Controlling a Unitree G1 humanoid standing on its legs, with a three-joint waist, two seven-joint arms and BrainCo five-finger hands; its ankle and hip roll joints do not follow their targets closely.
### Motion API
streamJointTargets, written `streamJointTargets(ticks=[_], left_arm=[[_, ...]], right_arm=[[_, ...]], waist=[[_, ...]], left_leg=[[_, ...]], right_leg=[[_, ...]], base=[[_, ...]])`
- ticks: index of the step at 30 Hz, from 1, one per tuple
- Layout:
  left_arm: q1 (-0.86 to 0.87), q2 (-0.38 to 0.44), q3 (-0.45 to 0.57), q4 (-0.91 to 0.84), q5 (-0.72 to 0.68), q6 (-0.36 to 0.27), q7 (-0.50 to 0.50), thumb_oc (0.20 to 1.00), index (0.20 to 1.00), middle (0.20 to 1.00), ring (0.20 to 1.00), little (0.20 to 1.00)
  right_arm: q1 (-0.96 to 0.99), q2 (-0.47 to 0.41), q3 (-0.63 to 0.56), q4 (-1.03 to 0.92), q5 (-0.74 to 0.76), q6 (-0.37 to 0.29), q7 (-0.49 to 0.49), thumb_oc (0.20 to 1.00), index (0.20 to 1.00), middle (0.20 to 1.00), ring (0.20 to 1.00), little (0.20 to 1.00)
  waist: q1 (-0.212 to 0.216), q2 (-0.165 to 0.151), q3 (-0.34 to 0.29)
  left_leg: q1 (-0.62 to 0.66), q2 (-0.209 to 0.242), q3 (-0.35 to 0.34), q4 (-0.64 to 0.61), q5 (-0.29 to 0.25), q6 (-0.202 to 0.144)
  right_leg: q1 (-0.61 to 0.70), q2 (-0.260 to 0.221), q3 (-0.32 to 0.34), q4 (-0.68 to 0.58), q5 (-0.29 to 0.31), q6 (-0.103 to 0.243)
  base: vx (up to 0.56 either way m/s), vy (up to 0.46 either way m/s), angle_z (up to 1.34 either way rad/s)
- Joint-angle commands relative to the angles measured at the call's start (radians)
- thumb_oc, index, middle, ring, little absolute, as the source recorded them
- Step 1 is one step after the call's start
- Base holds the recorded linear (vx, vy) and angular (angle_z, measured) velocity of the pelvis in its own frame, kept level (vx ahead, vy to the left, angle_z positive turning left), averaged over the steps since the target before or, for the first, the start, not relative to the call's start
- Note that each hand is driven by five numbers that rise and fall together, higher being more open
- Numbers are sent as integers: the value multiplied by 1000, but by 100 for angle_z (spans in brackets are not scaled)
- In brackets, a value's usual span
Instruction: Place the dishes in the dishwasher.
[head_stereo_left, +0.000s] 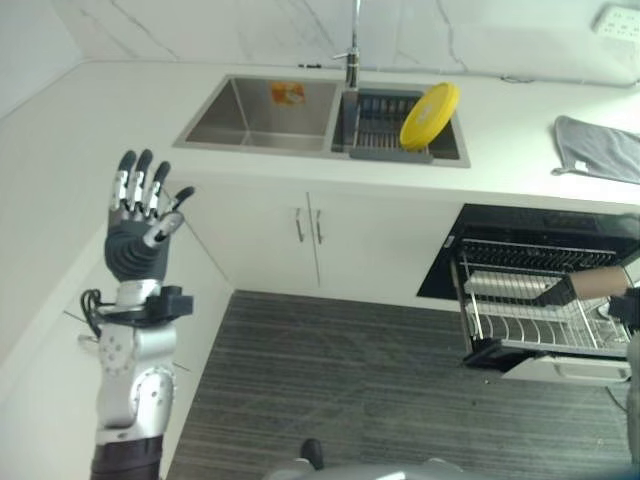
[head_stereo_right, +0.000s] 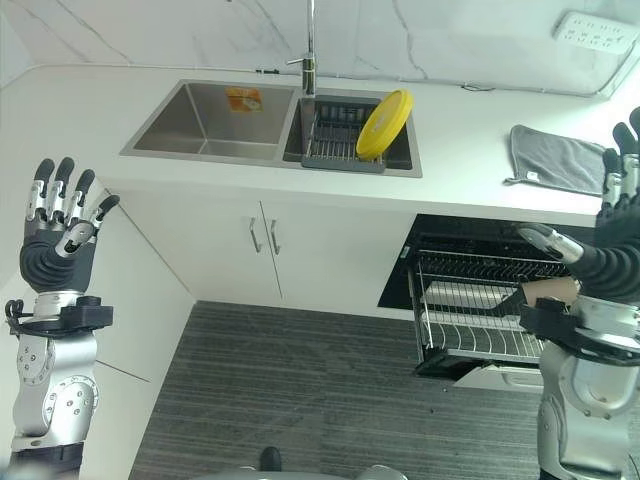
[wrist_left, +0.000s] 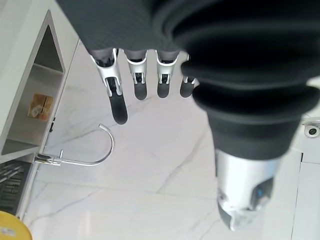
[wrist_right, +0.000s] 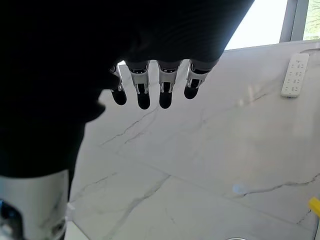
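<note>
While both hands are raised and holding nothing, I log the scene as follows.

Left hand (head_stereo_left: 140, 235): left side of the frame, fingers straight and spread, palm bare.

Right hand (head_stereo_right: 610, 245): right edge, fingers straight, thumb out, likewise bare.

Yellow plate (head_stereo_right: 384, 124): upper centre, leaning on edge in the drain rack (head_stereo_right: 335, 140) of the right sink basin (head_stereo_right: 400, 160), presumably left to drip; I judge it the dish to be moved.

Dishwasher rack (head_stereo_right: 470, 310): pulled out at lower right, wire rows free to take it.

Grey cloth (head_stereo_right: 555, 160): flat on the counter (head_stereo_right: 470, 130), well apart from the plate.

Floor (head_stereo_right: 300, 400): open room between the cabinets and the rack; counter edge overhangs the rack.
</note>
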Motion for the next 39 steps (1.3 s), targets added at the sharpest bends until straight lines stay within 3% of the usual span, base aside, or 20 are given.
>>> streamJointTargets(ticks=[1,4,8,11,16,24,39], left_arm=[[-25,44,35,-70,-14,-14,-16,1000,1000,1000,1000,1000],[-17,29,24,-72,-18,-18,-17,1000,1000,1000,1000,1000],[-8,12,1,-80,-6,-23,-23,1000,1000,1000,1000,1000],[-8,11,-14,-88,13,-34,-28,1000,1000,1000,1000,1000],[-3,23,-11,-103,9,-50,1,1000,1000,1000,1000,1000],[-4,30,7,-105,-16,-60,30,1000,1000,1000,1000,1000],[5,31,20,-104,-38,-56,-24,1000,1000,1000,1000,1000]], right_arm=[[5,-66,-32,32,-17,-20,-39,1000,1000,1000,1000,1000],[8,-91,-57,48,11,-26,-29,1000,1000,1000,1000,1000],[46,-99,-88,60,54,-62,-27,1000,1000,1000,1000,1000],[71,-91,-92,52,62,-90,-40,1000,1000,1000,1000,1000],[46,-98,-67,34,63,-88,-69,1000,1000,1000,1000,1000],[15,-94,-32,29,38,-79,-95,1000,1000,1000,1000,1000],[39,-72,-43,17,38,-79,-107,1000,1000,1000,1000,1000]], waist=[[-16,8,-17],[-20,-3,-8],[-54,-11,-4],[-78,-12,-4],[-72,-4,-25],[-72,16,-48],[-94,25,-59]], left_leg=[[-19,12,-73,-1,-81,-42],[-9,11,-66,-1,-87,-45],[5,1,-74,-1,-104,-41],[17,-19,-90,-1,-118,-25],[38,-40,-100,-1,-138,-18],[58,-39,-81,-1,-150,-17],[74,-26,-57,-1,-158,-21]], right_leg=[[58,178,17,-60,-87,-56],[48,221,2,-116,-106,-60],[39,300,81,-275,-122,-71],[33,324,152,-314,-99,-69],[70,335,169,-384,-83,-76],[88,336,174,-387,-92,-82],[104,363,191,-387,-116,-101]], base=[[74,86,4],[78,38,-4],[100,-23,-5],[90,-36,22],[73,-49,25],[47,-48,4],[44,-86,-1]])
